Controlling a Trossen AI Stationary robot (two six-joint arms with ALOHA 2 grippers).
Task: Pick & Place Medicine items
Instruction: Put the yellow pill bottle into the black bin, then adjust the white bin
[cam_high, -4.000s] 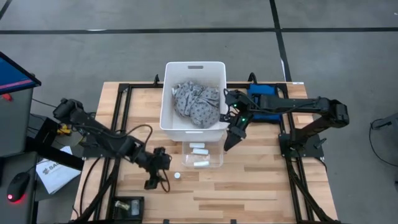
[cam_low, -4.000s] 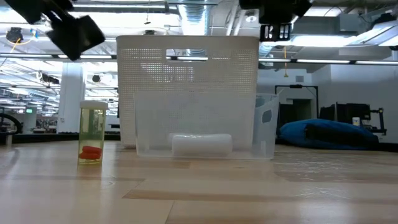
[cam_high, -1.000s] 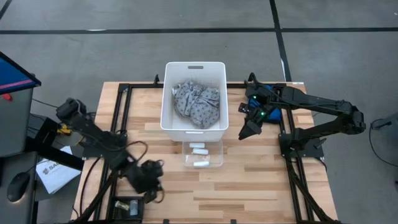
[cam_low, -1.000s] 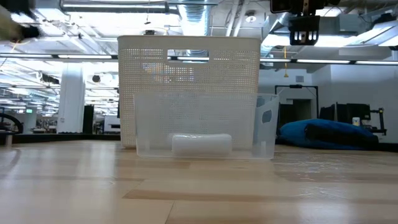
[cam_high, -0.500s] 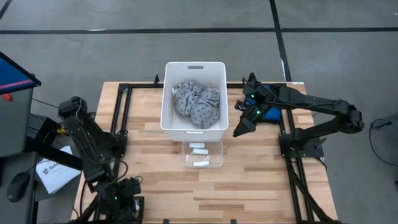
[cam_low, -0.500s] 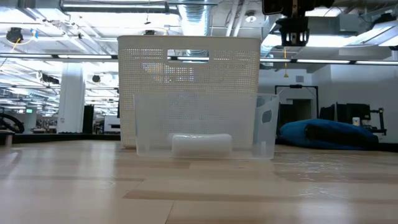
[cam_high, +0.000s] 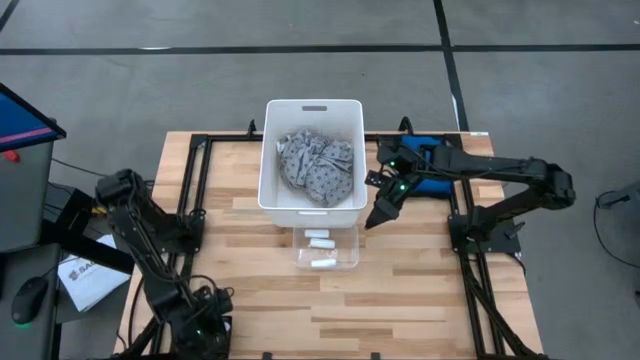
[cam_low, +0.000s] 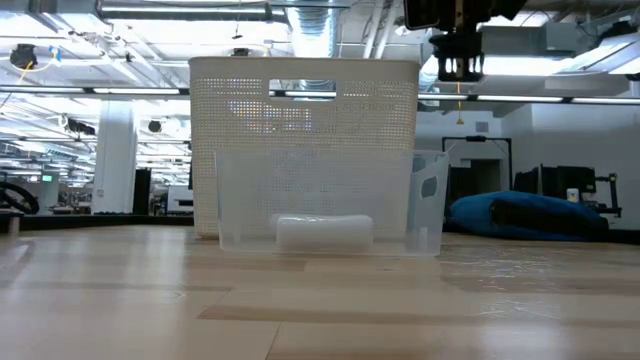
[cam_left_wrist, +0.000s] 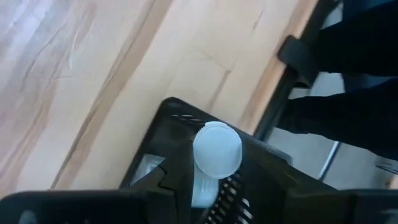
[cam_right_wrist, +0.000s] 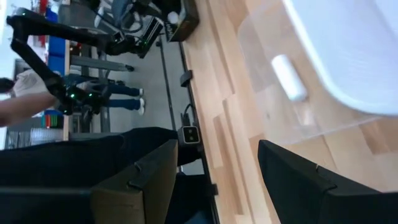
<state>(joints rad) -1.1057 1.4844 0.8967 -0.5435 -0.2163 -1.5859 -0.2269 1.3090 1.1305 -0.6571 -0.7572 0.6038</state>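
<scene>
The left gripper (cam_high: 203, 327) is at the near left corner of the table (cam_high: 420, 290), over a small black tray (cam_left_wrist: 249, 174). It is clamped on a little white-capped bottle (cam_left_wrist: 216, 149). The right gripper (cam_high: 374, 217) hangs with its fingers apart, just right of the white bin (cam_high: 312, 110). Three white cylinders (cam_high: 319, 239) lie in the clear box (cam_high: 349, 250) near the bin.
</scene>
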